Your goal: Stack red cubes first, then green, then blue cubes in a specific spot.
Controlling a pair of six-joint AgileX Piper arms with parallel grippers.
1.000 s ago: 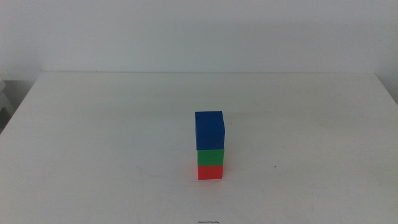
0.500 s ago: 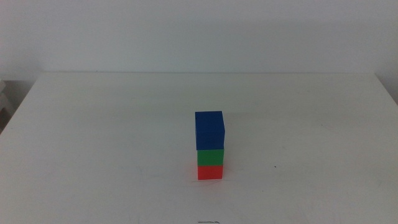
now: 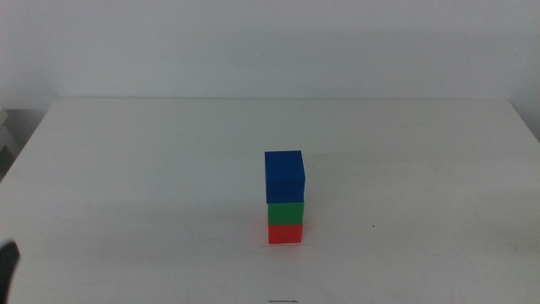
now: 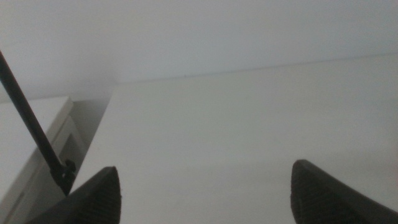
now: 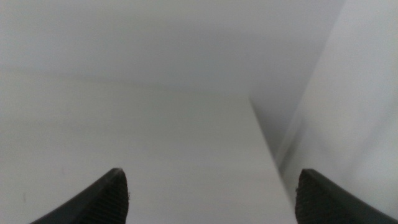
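Observation:
In the middle view a three-cube tower stands upright on the white table [image 3: 126, 169], slightly right of centre. The red cube [image 3: 285, 233] is at the bottom, the green cube [image 3: 285, 214] rests on it, and the blue cube [image 3: 283, 176] sits on top. A small dark spot is on the table to the right of the red cube. Neither gripper touches the tower. A dark tip of the left arm [image 3: 7, 263] shows at the bottom left edge. My left gripper [image 4: 205, 177] is open over bare table, holding nothing. My right gripper [image 5: 211, 177] is also open and holds nothing.
A white wall rises behind the table's far edge. The left wrist view shows a thin dark rod [image 4: 31, 124] and a white cabinet [image 4: 25, 143] beside the table's side edge. The right wrist view shows the table's other side edge [image 5: 267, 137].
A dark tip of the left arm has come into the middle view at the bottom left edge. The cube tower has not moved.

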